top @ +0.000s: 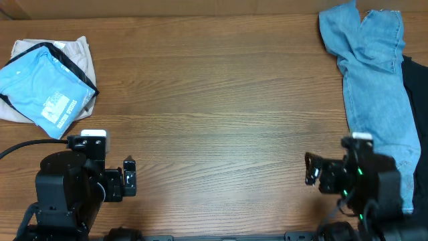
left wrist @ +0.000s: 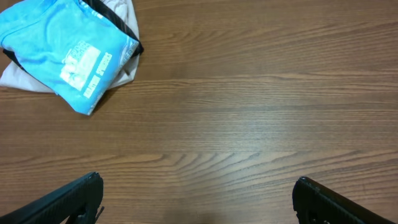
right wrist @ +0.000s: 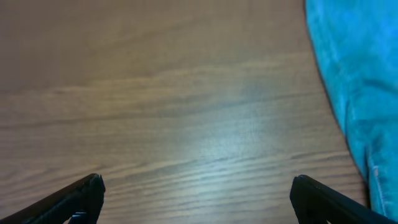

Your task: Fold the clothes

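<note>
The light sky-blue T-shirt (top: 37,87) lies folded in a compact bundle at the table's far left, small white print facing up. It also shows in the left wrist view (left wrist: 59,50), top left. My left gripper (top: 129,177) is open and empty near the front edge, well to the right of and nearer than the shirt; in the left wrist view its jaws (left wrist: 198,190) are wide apart over bare wood. My right gripper (top: 311,169) is open and empty at the front right, its jaws (right wrist: 198,190) over bare wood.
A beige garment with black trim (top: 75,52) lies under the T-shirt. Darker blue denim jeans (top: 374,80) lie along the right side, also in the right wrist view (right wrist: 354,74). A black shirt (top: 418,94) lies at the right edge, partly under the jeans.
</note>
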